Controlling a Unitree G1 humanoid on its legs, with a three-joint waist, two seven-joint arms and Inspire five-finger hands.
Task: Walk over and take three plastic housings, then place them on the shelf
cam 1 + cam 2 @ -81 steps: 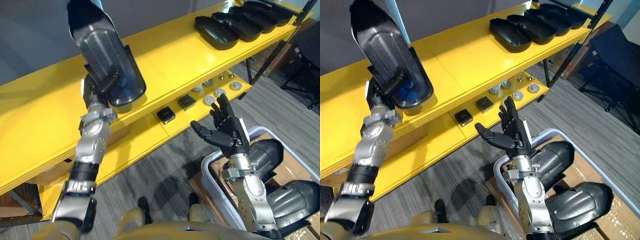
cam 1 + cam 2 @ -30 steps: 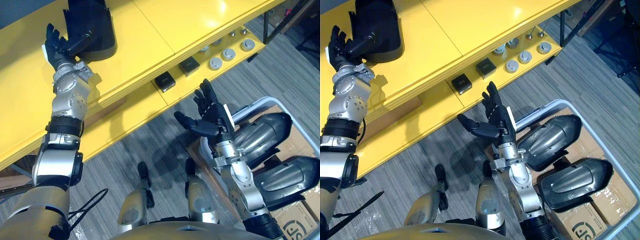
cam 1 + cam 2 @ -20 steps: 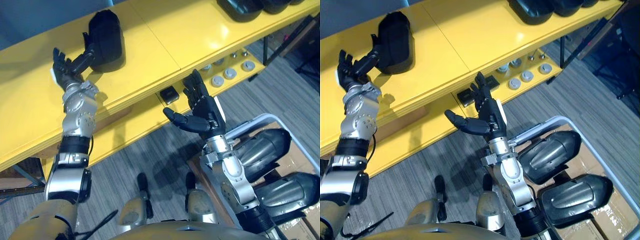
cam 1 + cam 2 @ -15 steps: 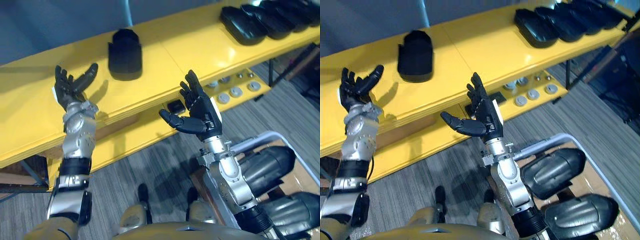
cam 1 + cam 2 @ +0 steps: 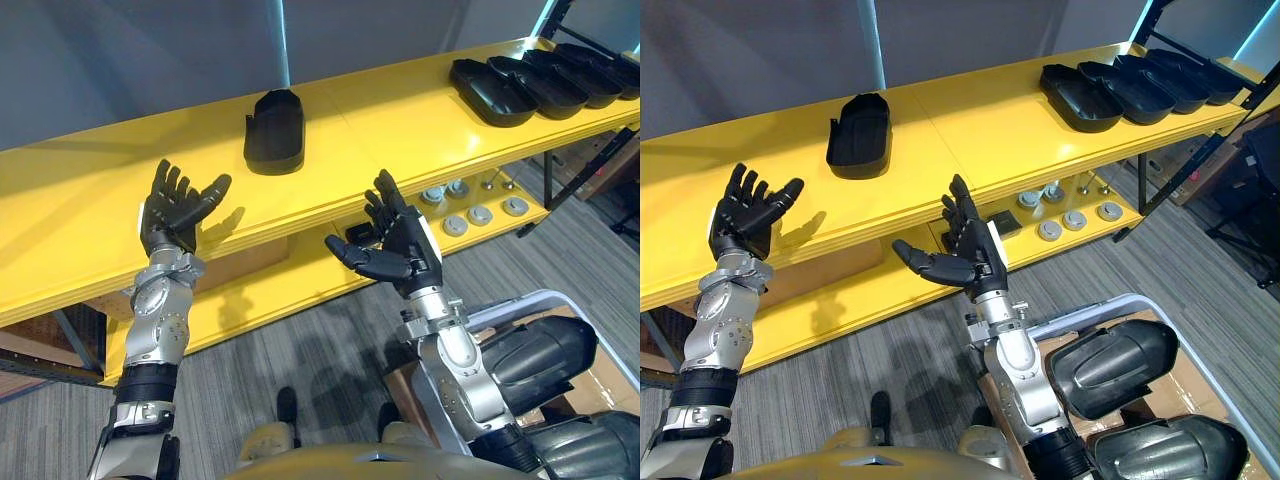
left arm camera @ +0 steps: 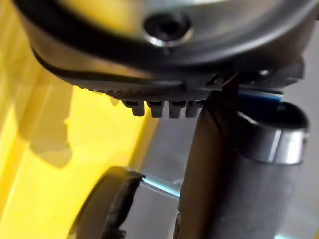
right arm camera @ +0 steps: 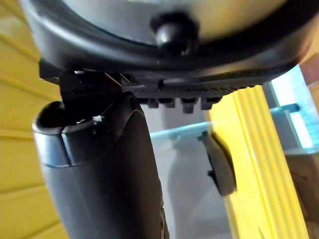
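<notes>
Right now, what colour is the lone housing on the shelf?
Black: the housing shows best in the right eye view.

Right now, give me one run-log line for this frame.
left hand: open, empty | right hand: open, empty | black plastic housing: lying on yellow shelf, apart from both hands

Housing [image 5: 273, 130] on shelf [image 5: 400, 112] (others [image 5: 500, 92] far right)

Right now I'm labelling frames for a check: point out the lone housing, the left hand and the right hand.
lone housing [image 5: 273, 135]: left eye view, middle of its shell.
left hand [image 5: 170, 215]: left eye view, palm.
right hand [image 5: 402, 246]: left eye view, palm.
</notes>
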